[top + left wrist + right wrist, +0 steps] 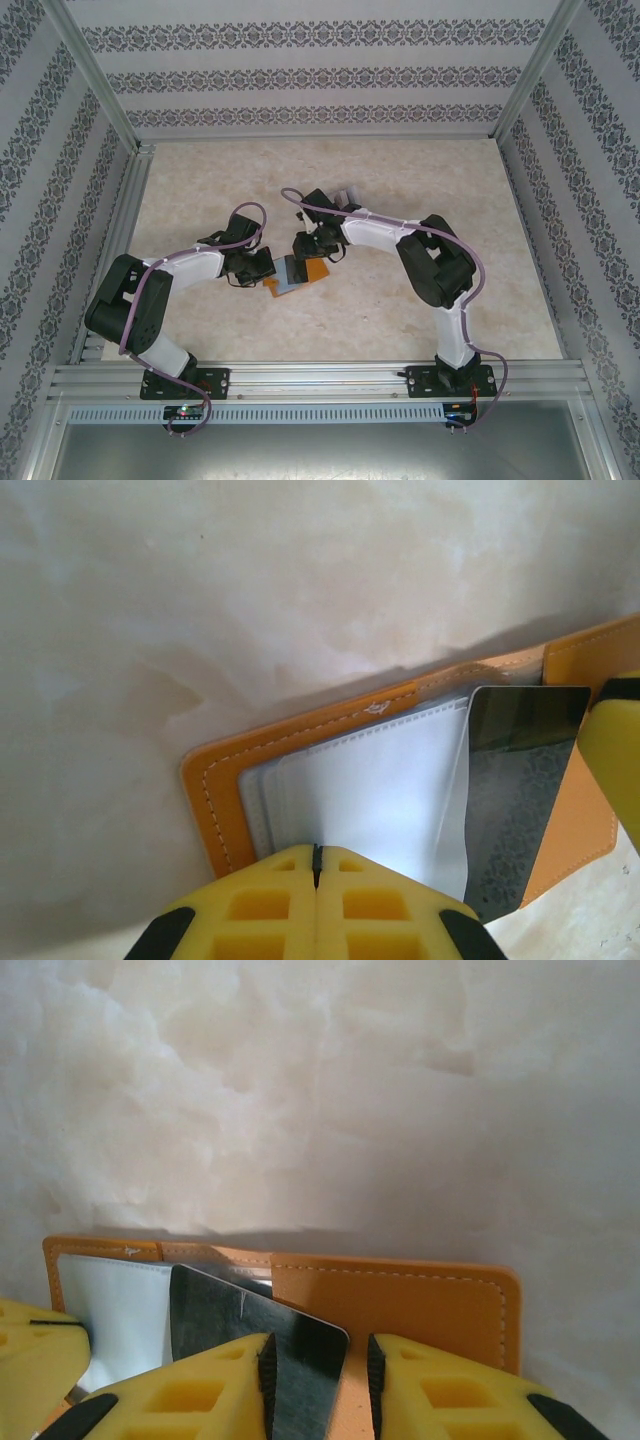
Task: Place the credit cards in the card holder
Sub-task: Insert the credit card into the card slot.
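The card holder (312,268) lies open near the middle of the bench (400,180). Fully closed, the left gripper (316,865) bears on its pale pocket (370,790), likely pinning it. The right gripper (320,1360) is partly open over a dark credit card (215,1305).

Left arm (140,300) and right arm (435,265) bent inward, tips nearly meeting.
The left arm folds at the elbow and reaches right; the left pincer (316,865) is closed, fingers pressed flat together. The right arm doubles back leftward; the right pincer (318,1360) stands partly closed, a dark card (225,1310) lying below its yellow fingers.
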Controlling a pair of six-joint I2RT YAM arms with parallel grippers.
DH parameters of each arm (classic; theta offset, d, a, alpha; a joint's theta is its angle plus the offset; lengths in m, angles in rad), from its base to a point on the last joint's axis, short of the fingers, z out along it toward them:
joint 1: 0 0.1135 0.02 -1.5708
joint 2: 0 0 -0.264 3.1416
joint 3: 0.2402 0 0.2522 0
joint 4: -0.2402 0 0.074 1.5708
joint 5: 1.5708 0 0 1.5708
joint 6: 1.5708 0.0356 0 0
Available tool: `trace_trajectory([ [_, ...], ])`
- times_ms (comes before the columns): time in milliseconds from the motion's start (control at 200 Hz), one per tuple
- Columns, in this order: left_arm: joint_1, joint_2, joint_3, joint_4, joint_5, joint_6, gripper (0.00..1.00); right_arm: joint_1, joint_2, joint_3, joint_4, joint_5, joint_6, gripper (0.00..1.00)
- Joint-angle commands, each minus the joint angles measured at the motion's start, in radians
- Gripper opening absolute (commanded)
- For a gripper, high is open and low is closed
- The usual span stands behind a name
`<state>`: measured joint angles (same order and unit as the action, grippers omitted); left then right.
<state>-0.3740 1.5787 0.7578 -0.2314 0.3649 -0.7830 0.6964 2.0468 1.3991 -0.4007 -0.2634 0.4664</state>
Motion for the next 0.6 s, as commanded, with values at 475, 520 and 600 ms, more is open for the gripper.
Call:
trace_trajectory([
  [475, -0.002, 0.038, -0.01, -0.125, -0.09, 0.038, 0.0, 0.063, 0.02, 0.043, -0.056, -0.036, -0.047, 0.33],
  [520, -0.002, 0.039, -0.011, -0.123, -0.089, 0.038, 0.0, 0.061, 0.005, 0.043, -0.067, -0.023, -0.053, 0.33],
  [600, -0.003, 0.043, -0.009, -0.123, -0.088, 0.041, 0.0, 0.051, -0.019, 0.055, -0.076, -0.014, -0.059, 0.33],
])
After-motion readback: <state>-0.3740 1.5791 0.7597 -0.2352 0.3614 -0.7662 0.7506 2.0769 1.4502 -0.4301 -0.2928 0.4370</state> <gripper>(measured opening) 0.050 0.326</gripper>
